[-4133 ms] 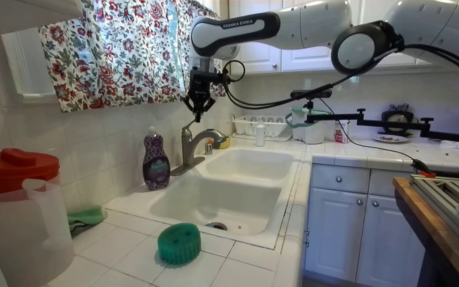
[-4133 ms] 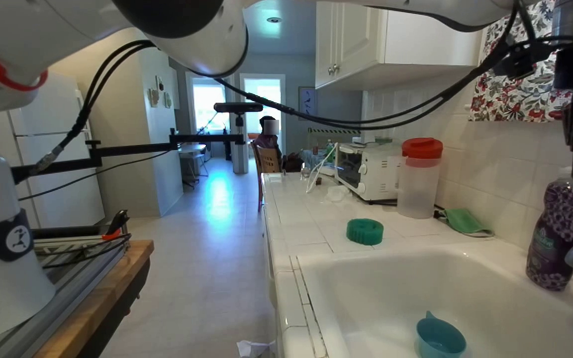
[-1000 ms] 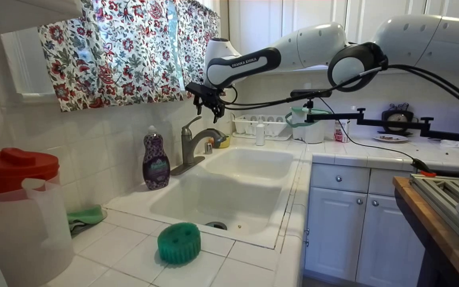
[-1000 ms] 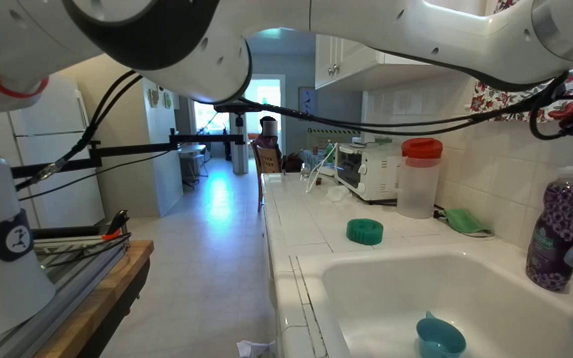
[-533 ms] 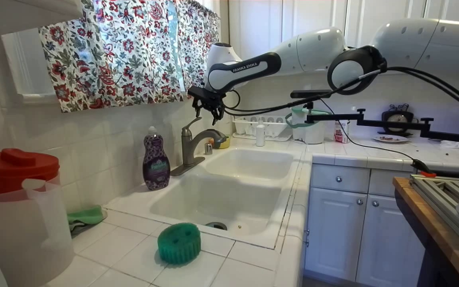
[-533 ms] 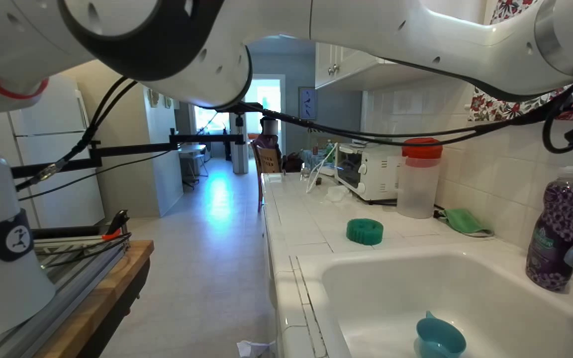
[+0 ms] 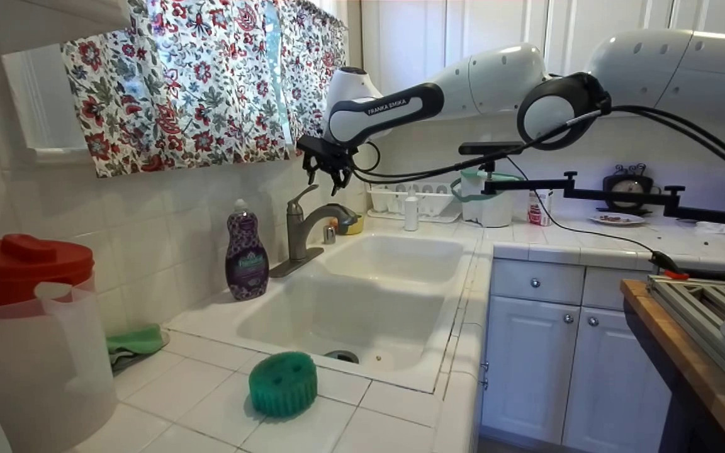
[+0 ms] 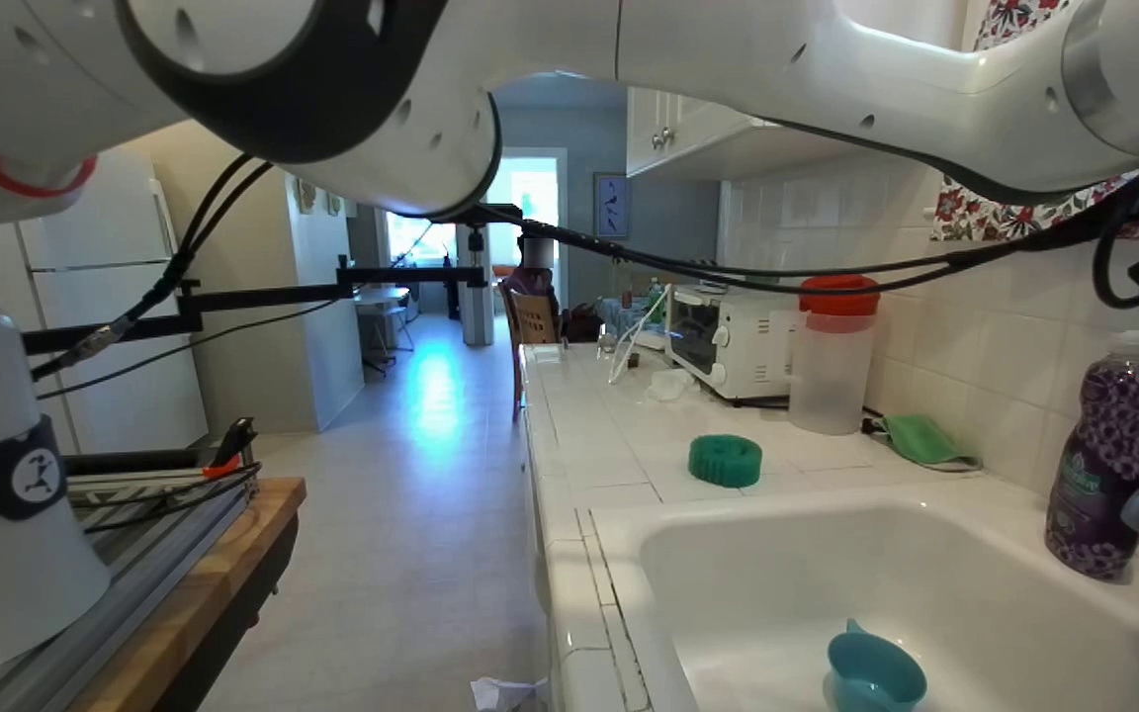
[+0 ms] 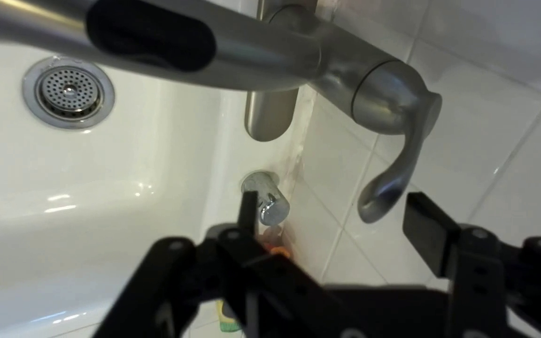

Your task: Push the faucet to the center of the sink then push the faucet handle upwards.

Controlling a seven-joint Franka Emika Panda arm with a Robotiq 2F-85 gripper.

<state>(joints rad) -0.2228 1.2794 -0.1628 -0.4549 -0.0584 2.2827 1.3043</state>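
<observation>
Gripper (image 9: 336, 220) jaws wide apart; faucet handle (image 9: 388, 185) tip between them in wrist view; faucet (image 7: 301, 236) by wall-side edge of counter (image 7: 202, 390).

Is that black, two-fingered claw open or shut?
Open: in the wrist view, the black, two-fingered claw has its blocky fingers well apart, the slim, grey metal faucet handle showing partly between them.
</observation>
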